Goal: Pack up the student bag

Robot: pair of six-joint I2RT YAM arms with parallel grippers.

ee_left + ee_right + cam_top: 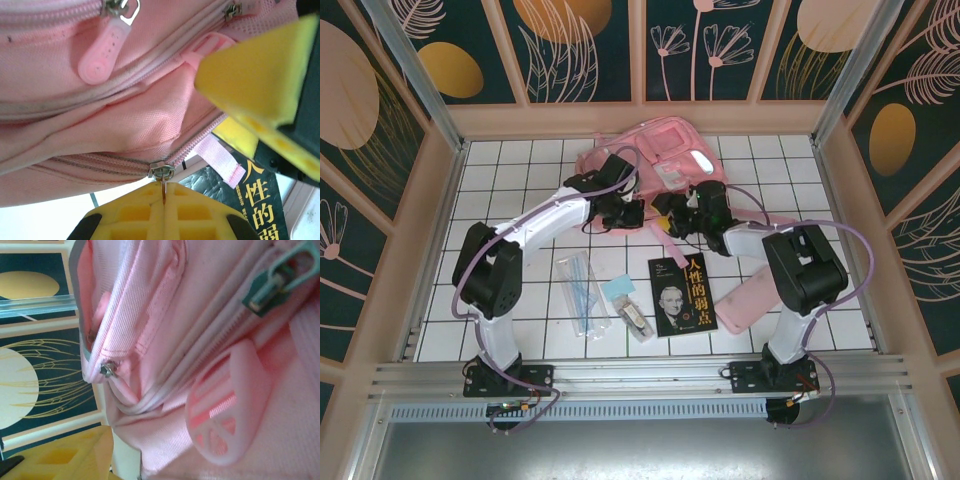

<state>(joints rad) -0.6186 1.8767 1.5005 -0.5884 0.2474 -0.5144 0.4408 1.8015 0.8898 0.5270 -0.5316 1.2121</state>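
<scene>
Left gripper (163,202) pinched shut on the student bag's (665,150) zipper pull (163,186), likely to run it open. Right gripper (678,212) against the fabric alongside; can't tell whether it grips.

We're looking at two matching machines here. The left arm (545,222) and the right arm (790,335) both wear glossy white shells, broken up by chunky black joint housings (488,275). A lavender cable (463,270) loops along each one, and down low we spot small black base plates (507,380). Up close now, the left gripper (164,192) carries bright yellow fingers (132,216) moulded with square recesses, with black mounts at the outer corners. The right gripper (682,215) matches, with the same yellow, pocketed finger (65,455).
</scene>
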